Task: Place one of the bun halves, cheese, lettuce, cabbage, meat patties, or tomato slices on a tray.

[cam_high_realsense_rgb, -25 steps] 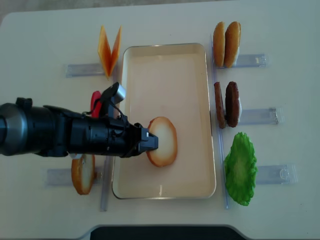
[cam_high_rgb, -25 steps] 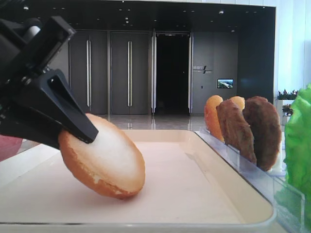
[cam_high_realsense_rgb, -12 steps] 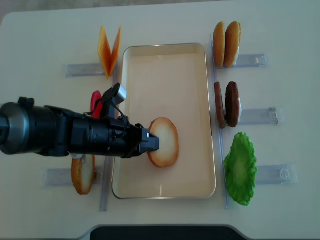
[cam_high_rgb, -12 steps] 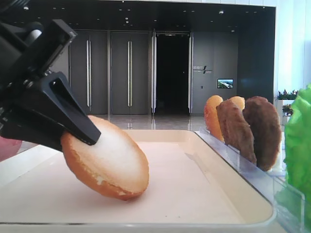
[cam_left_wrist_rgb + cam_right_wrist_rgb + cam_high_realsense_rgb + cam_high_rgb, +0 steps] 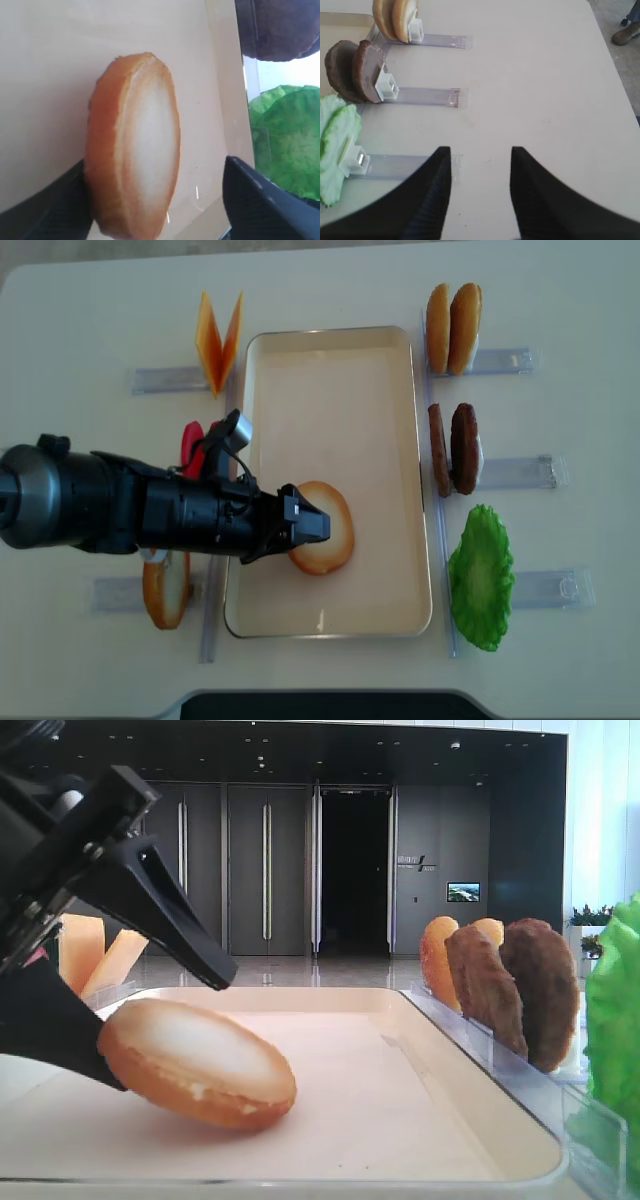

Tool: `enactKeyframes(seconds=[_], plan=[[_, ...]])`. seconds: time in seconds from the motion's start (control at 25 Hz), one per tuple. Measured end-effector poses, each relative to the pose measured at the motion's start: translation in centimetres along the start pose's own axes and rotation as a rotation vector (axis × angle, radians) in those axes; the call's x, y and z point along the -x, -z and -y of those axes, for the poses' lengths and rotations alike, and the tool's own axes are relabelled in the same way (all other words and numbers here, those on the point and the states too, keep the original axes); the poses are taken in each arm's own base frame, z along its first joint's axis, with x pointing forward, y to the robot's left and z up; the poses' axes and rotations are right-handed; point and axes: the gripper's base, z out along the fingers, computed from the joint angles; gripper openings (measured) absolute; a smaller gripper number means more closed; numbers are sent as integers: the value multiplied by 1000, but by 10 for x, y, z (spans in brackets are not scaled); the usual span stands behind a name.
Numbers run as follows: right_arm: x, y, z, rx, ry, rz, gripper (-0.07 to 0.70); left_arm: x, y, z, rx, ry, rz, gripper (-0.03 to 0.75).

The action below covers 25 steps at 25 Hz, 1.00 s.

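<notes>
On the tray, my left gripper has just spread its jaws, releasing the bun half, which is still tilted: placement essentially done.

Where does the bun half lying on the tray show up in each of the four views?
Low exterior view: bun half lower left, between the left hand's open fingers.
Right wrist: not in it.
Left wrist: centre left.
Overhead view: lower middle of the tray.
Shared landmark: the meat patties.

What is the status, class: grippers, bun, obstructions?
Left gripper open around the golden-brown round bun half, lying on the off-white rectangular tray. Right gripper open, empty. Nothing blocking.
</notes>
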Motion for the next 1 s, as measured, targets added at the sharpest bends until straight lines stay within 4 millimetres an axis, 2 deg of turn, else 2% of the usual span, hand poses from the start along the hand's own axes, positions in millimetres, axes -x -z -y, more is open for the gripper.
enactKeyframes(seconds=[0.16, 0.64, 1.0], plan=[[0, 0, 0, 0, 0, 0, 303, -3, 5, -2, 63, -6, -26, 596], [0, 0, 0, 0, 0, 0, 303, 2, 43, -1, 148, -6, 10, 597], [0, 0, 0, 0, 0, 0, 303, 6, 73, 26, 80, -78, 95, 597]])
